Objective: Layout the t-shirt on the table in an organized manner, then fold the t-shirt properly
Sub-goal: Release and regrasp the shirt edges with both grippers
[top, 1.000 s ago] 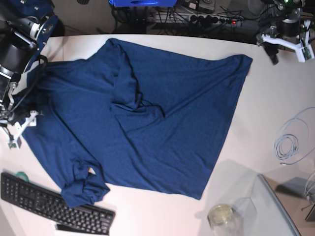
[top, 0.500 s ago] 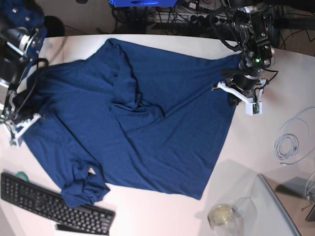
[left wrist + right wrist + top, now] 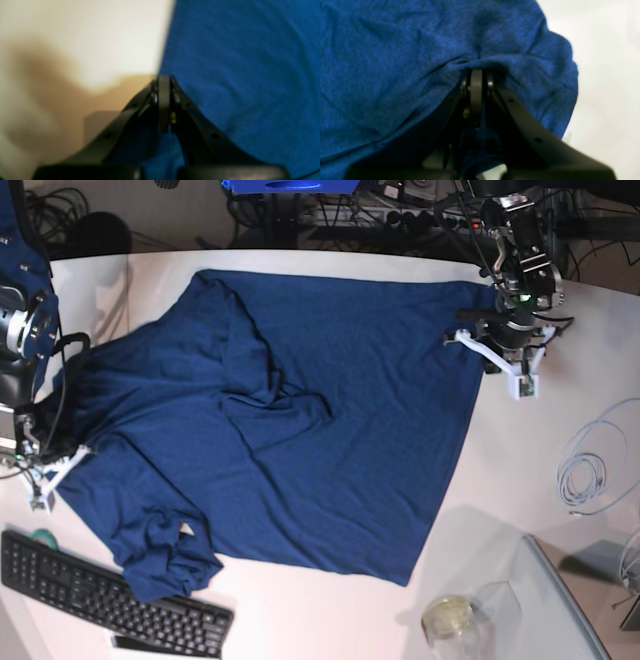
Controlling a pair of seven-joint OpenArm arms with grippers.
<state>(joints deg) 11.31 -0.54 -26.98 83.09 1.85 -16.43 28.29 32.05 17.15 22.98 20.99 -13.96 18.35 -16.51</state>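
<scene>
The shirt (image 3: 290, 420) is lying spread over most of the table (image 3: 560, 420), navy, not flat yet: a ridge of folds is running down the middle and one sleeve is sitting bunched nr the keyboard (image 3: 110, 600). Left gripper (image 3: 492, 345) is pinching the far-right corner w/ jaws pressed together on cloth right at the hem. Right gripper (image 3: 40, 465) is likewise clamping a gather of fabric at the opposite edge.

Step in hand, prob: layout, both arms holding opp. edges to stretch it. Next move calls for pulling apart evenly and keeping the cloth low, then freeing the balled sleeve.

Containers: a clear tray (image 3: 560, 600) at the near corner, contents hard to tell; a small round jar (image 3: 447, 617) is standing beside it, yellowish inside.
</scene>
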